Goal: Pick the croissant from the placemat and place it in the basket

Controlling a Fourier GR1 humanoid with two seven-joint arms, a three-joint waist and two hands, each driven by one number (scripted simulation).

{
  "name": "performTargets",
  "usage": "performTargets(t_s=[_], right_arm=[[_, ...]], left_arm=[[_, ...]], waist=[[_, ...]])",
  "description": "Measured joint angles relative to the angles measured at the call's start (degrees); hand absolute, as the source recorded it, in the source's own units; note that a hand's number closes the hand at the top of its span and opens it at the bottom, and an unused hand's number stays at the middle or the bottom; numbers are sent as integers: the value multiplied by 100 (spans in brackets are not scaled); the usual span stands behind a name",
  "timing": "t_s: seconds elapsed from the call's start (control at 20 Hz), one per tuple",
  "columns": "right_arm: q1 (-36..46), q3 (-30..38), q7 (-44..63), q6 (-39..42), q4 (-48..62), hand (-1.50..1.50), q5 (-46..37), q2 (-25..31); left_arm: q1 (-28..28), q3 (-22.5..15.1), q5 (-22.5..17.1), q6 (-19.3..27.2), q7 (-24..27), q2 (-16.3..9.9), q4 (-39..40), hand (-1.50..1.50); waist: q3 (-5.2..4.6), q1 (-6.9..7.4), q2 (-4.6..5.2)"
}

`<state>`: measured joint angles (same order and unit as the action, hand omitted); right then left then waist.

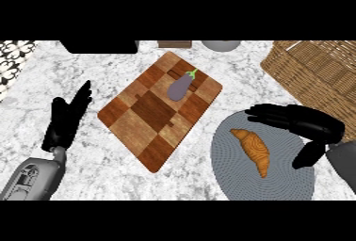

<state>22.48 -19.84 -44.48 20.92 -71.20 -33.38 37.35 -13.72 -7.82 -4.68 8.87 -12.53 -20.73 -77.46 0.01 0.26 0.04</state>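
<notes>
Right hand (306, 123) spread wide over the mat (236, 181), at 2 o'clock of the croissant (254, 150); left hand (66, 117) flat, open.

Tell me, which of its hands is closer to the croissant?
The right hand: it hovers open just right of the croissant on the placemat. The left hand rests open far left, beyond the wooden board.

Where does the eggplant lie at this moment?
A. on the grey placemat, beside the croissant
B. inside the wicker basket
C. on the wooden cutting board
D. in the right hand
C: the eggplant lies on the upper part of the checkered board, apart from the placemat, where only the croissant lies, and from the basket.
</notes>
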Motion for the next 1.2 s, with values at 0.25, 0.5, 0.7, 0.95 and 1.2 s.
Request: performTargets(t_s=[0.25,0.5,0.7,0.95,1.2], right_arm=[[4,-47,31,-57,125,-150,-288,-371],[-217,0,35,-65,24,-150,-575,-535],[-99,21,92,-1,231,-150,-818,-732],[-139,-20,201,25,311,-150,-1088,-1031],[-163,137,91,40,385,-150,-1267,-1035]], left_arm=[[50,95,149,-75,9,135,-51,0],[95,347,186,-323,-25,108,-128,0],[23,413,330,-364,-123,203,-146,0],[191,477,469,-403,-2,362,-188,0],[124,546,625,-463,-111,482,-209,0]], waist=[[-1,-3,-2],[-1,-13,-5],[-1,-8,-4],[-1,-8,-4],[0,-15,-4]])
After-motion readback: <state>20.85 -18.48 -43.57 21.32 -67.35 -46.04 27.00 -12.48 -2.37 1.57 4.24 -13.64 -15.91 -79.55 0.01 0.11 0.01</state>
